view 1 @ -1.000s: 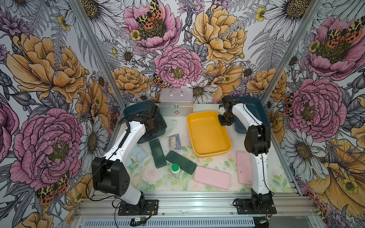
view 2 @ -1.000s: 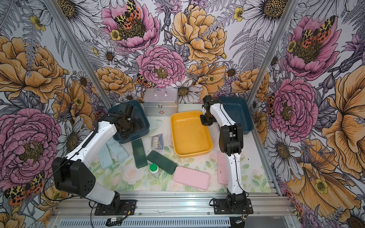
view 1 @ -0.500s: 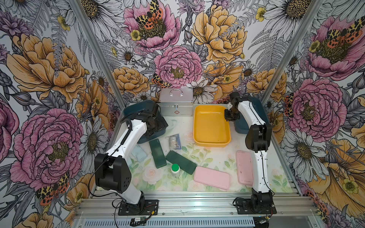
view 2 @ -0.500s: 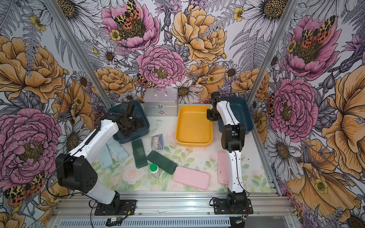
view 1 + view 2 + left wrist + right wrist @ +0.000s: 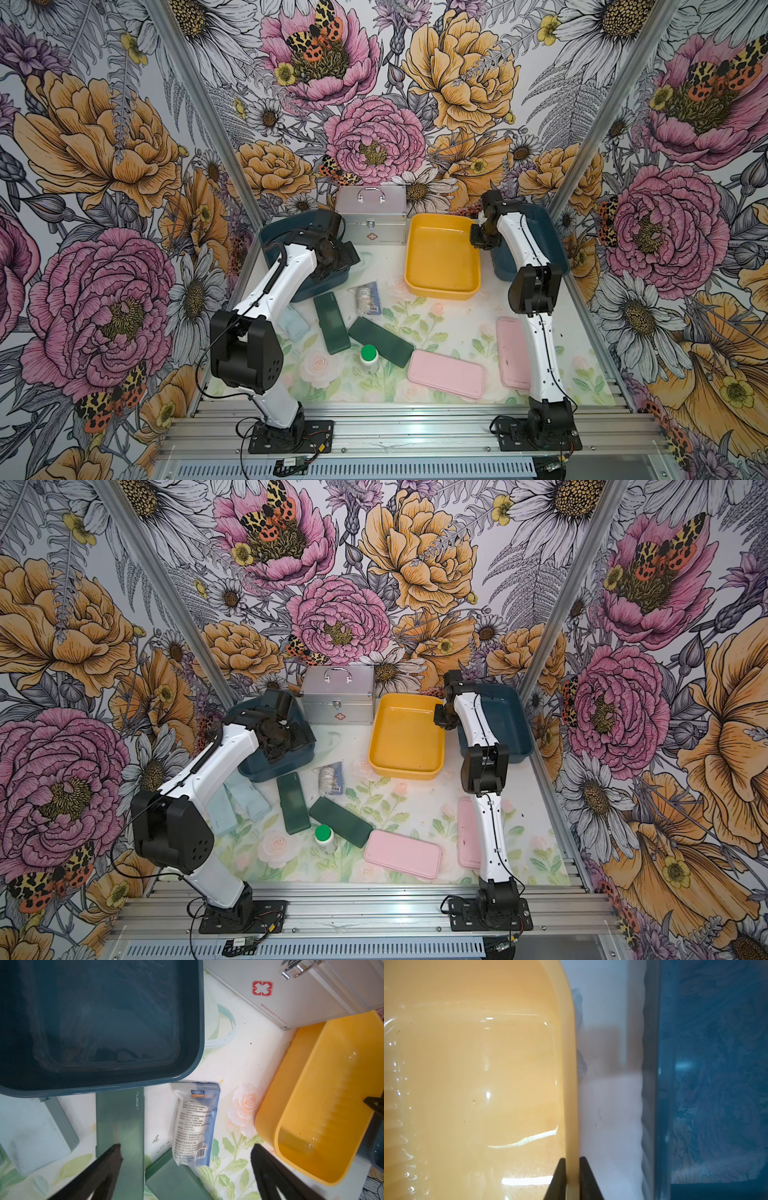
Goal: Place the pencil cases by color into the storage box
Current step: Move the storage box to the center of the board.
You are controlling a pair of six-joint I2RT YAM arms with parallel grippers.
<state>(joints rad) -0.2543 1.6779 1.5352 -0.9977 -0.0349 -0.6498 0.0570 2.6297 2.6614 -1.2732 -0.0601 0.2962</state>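
All six pencil cases lie out on the flowered table (image 5: 451,328). Closest to me is the near pink pencil case (image 5: 446,374), lying flat. The right pink pencil case (image 5: 512,353) sits just to its right, half hidden under the right arm. A green-capped bottle (image 5: 368,356) stands upright just left of the near pink one, beside the slanted dark green pencil case (image 5: 380,341). A little farther and to the left lies the left dark green pencil case (image 5: 331,322), its far end up against the near rim of the left dark blue bin (image 5: 270,239). The two pale blue pencil cases (image 5: 219,812) (image 5: 252,801) lie side by side at the left, partly under the left arm. A printed clear packet (image 5: 366,296) lies between the green cases and the yellow bin (image 5: 442,286). The left gripper (image 5: 186,1157) hangs over the near right corner of the left bin, fingers spread wide and holding nothing. Farther back, the right gripper (image 5: 572,1176) pinches the right rim of the yellow bin between narrow fingers. A strip of table separates that bin from the right dark blue bin (image 5: 550,239). A metal first-aid case (image 5: 371,214) stands against the far wall.
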